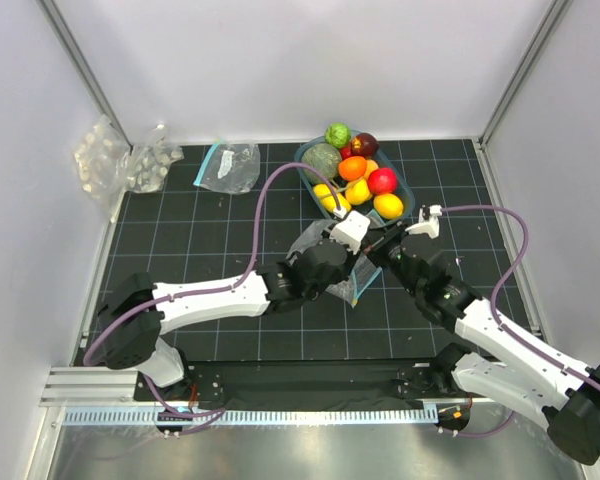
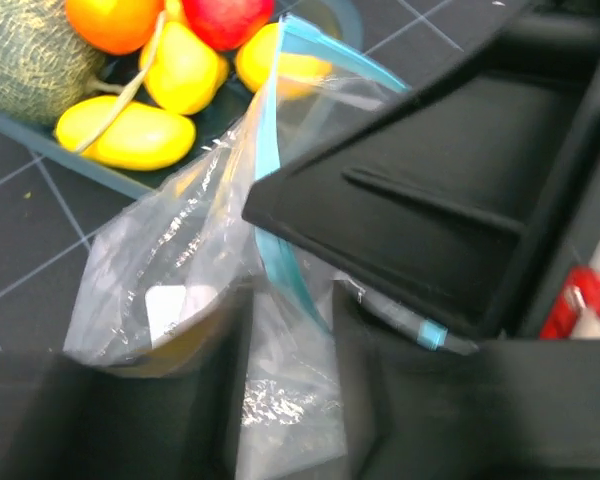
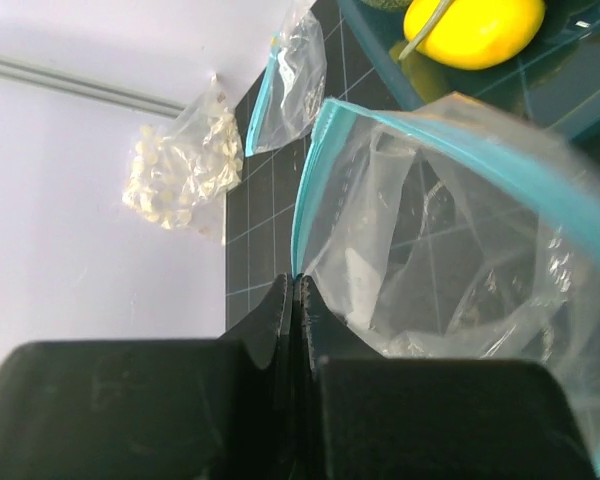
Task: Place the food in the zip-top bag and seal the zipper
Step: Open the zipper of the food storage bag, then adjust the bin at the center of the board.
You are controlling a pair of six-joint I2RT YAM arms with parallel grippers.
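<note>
Now the right gripper (image 3: 296,288) pinches the zipper (image 3: 304,195) of the zip-top bag (image 3: 440,250) tight. The left gripper (image 2: 292,300) sits a little open around it.

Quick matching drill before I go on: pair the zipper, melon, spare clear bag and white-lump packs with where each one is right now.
1 zipper
2 melon
3 spare clear bag
4 white-lump packs

A in the teal tray
B back left corner
C lying just left of the tray
D pinched by the right gripper

Pairs: 1-D, 2-A, 3-C, 4-B
</note>
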